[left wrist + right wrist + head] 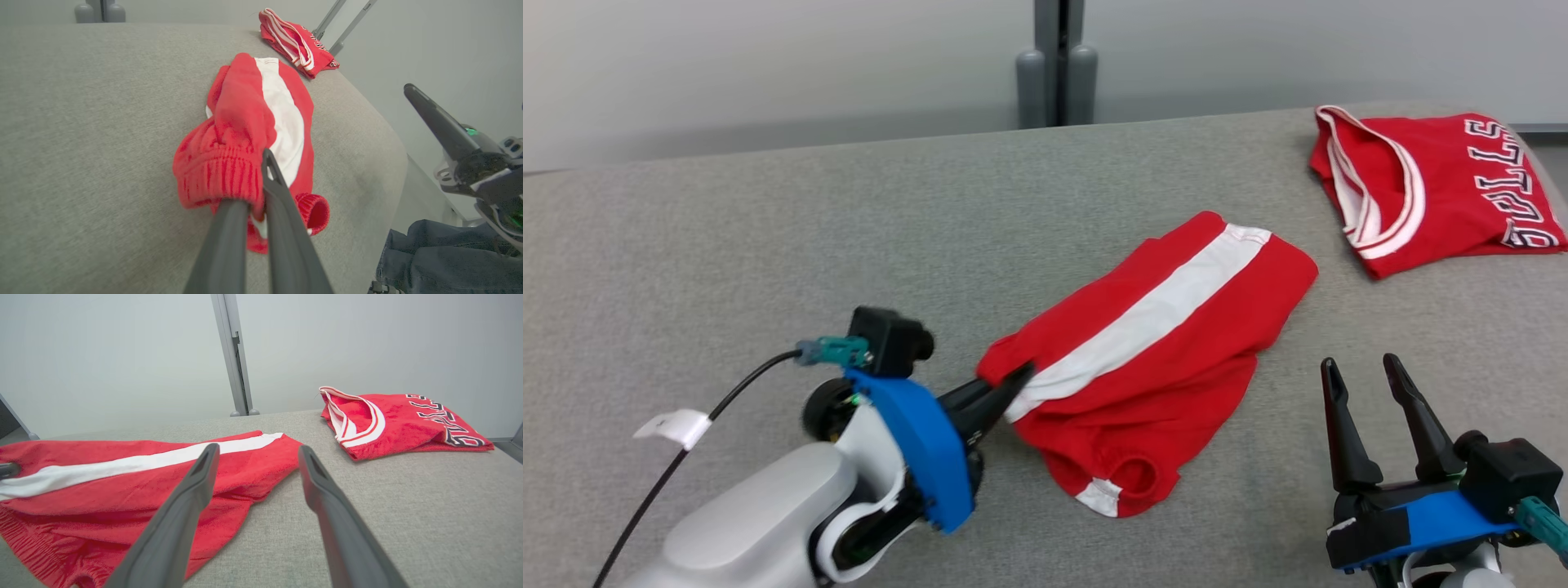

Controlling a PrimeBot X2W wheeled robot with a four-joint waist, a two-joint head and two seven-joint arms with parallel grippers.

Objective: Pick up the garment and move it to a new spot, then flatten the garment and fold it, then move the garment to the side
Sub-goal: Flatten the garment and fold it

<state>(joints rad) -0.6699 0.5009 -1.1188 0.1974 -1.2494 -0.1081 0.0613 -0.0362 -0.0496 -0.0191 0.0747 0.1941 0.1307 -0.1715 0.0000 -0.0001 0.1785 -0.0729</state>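
Garment (1152,359): red shorts with a broad white stripe. They lie near the middle of the grey cloth-covered table (768,245), long axis running from 8 o'clock to 2 o'clock in the head view. The 2 o'clock end lies flat. The 8 o'clock end is bunched at its ribbed band. A small ribbed opening with a white patch sits at the 6 o'clock edge.

Left gripper (1013,384): at the garment's 8 o'clock end, fingers pointing toward 2 o'clock. Jaws narrow, pinched on the ribbed band. In the left wrist view one finger (271,175) lies over the cloth and the other runs in beneath it. The gripped end is clear of the table.

Right gripper (1361,362): at 4 o'clock from the garment, near it but apart. Jaws wide, nothing between them, fingers pointing toward 12 o'clock. In the right wrist view the garment's edge lies beyond the tips.

Red jersey (1437,188): folded, white trim and dark lettering, at 2 o'clock from the garment, close to it but apart, near the table's far right corner.

Grey post (1058,65): at 12 o'clock, behind the table's far edge.

Black cable (727,392) with a white tag (674,426): at 9 o'clock from the left gripper.

Blue denim cloth (429,253): beyond the table's edge, at 4 o'clock in the left wrist view.
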